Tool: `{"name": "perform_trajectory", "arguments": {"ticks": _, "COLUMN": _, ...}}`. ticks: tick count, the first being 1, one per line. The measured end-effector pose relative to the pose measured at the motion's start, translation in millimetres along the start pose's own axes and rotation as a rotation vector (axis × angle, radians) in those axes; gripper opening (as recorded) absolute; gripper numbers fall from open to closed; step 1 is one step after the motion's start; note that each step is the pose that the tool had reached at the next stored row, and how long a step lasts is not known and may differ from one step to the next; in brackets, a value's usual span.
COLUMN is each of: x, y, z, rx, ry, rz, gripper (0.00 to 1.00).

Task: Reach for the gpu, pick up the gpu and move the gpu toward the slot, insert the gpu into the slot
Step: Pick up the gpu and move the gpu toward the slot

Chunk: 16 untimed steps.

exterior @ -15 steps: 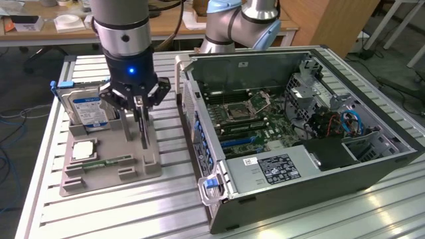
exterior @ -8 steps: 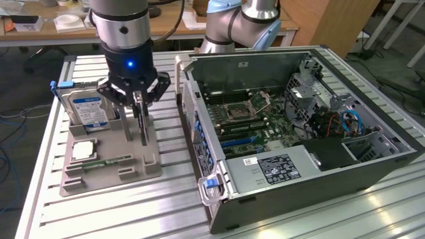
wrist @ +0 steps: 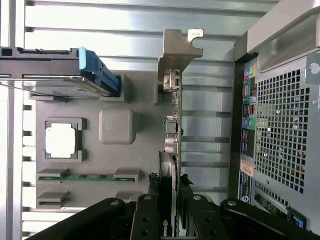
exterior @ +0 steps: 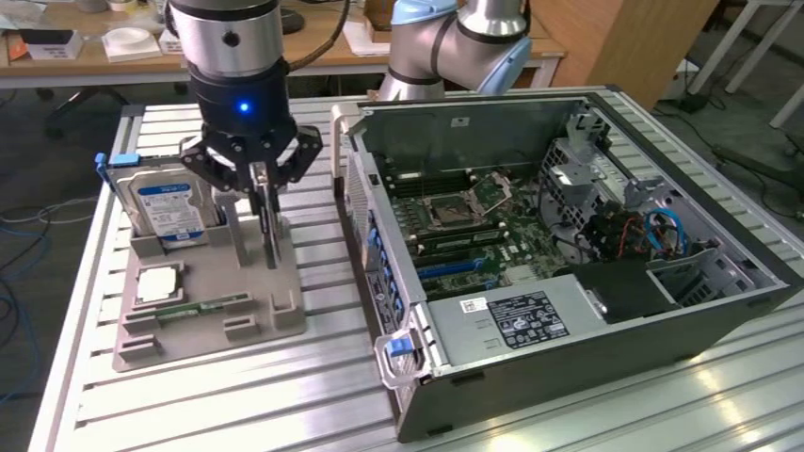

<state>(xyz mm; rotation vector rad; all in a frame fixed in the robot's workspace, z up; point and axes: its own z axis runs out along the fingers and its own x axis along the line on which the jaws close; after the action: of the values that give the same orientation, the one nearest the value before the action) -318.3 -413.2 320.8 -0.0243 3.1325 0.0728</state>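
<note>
black claw (exterior: 260, 191) clamped on the thin dark upright gpu card (wrist: 171, 125) in a grey plastic holder (exterior: 239, 282); silver blue-labelled hard drive (exterior: 169, 207) just beside, open computer case (exterior: 566, 367) near.

Arm (exterior: 233, 47) upright, claw (exterior: 260, 209) straight down, fingers (wrist: 146, 215) pinched on gpu (wrist: 171, 145).

one gpu (exterior: 266, 224), one hard drive (exterior: 169, 202), one memory stick (exterior: 207, 306), one processor (exterior: 157, 282), one computer case (exterior: 566, 331).

A holder tray (exterior: 251, 325) on the desk (exterior: 251, 405): hard drive (exterior: 169, 207) upright in its far corner, gpu (exterior: 269, 240) on edge alongside, processor (exterior: 160, 282) flat and memory stick (exterior: 207, 306) on edge in its near half; computer case (exterior: 528, 363) beside the tray, exterior view's right.
</note>
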Motion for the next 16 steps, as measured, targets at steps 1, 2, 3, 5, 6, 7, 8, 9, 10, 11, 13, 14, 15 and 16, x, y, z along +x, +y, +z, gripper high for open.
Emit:
{"name": "perform_trajectory", "arguments": {"ticks": 1, "x": 0.0, "y": 0.1, "z": -1.9, "rx": 0.0000, "ry": 0.0000, "rz": 0.000, "gripper": 0.26}}
{"name": "perform_trajectory", "arguments": {"ticks": 2, "x": 0.0, "y": 0.2, "z": -3.9, "rx": 0.0000, "ry": 0.0000, "rz": 0.000, "gripper": 0.26}}
{"name": "perform_trajectory", "arguments": {"ticks": 3, "x": 0.0, "y": 0.3, "z": -5.8, "rx": 0.0000, "ry": 0.0000, "rz": 0.000, "gripper": 0.26}}
{"name": "perform_trajectory", "arguments": {"ticks": 5, "x": -0.1, "y": 0.4, "z": -9.6, "rx": 0.0001, "ry": 0.0001, "rz": 0.000, "gripper": 0.26}}
{"name": "perform_trajectory", "arguments": {"ticks": 6, "x": -0.1, "y": 0.5, "z": -11.5, "rx": 0.0001, "ry": 0.0001, "rz": 0.000, "gripper": 0.26}}
{"name": "perform_trajectory", "arguments": {"ticks": 7, "x": -0.1, "y": 0.6, "z": -13.2, "rx": 0.0001, "ry": 0.0001, "rz": 0.000, "gripper": 0.26}}
{"name": "perform_trajectory", "arguments": {"ticks": 8, "x": -0.1, "y": 0.7, "z": -15.1, "rx": 0.0001, "ry": 0.0001, "rz": 0.000, "gripper": 0.26}}
{"name": "perform_trajectory", "arguments": {"ticks": 9, "x": -0.2, "y": 0.8, "z": -16.9, "rx": 0.0000, "ry": 0.0000, "rz": 0.000, "gripper": 0.26}}
{"name": "perform_trajectory", "arguments": {"ticks": 10, "x": -0.2, "y": 0.9, "z": -18.9, "rx": 0.0000, "ry": 0.0000, "rz": 0.000, "gripper": 0.26}}
{"name": "perform_trajectory", "arguments": {"ticks": 11, "x": -0.2, "y": 0.9, "z": -20.7, "rx": 0.0001, "ry": 0.0001, "rz": 0.000, "gripper": 0.26}}
{"name": "perform_trajectory", "arguments": {"ticks": 13, "x": -0.2, "y": 1.1, "z": -24.1, "rx": 0.0000, "ry": 0.0000, "rz": 0.000, "gripper": 0.26}}
{"name": "perform_trajectory", "arguments": {"ticks": 14, "x": -0.2, "y": 1.2, "z": -25.7, "rx": 0.0001, "ry": 0.0000, "rz": 0.000, "gripper": 0.26}}
{"name": "perform_trajectory", "arguments": {"ticks": 15, "x": -0.2, "y": 1.3, "z": -27.5, "rx": 0.0000, "ry": 0.0001, "rz": 0.000, "gripper": 0.26}}
{"name": "perform_trajectory", "arguments": {"ticks": 16, "x": -0.2, "y": 1.4, "z": -29.2, "rx": 0.0001, "ry": 0.0001, "rz": 0.000, "gripper": 0.26}}
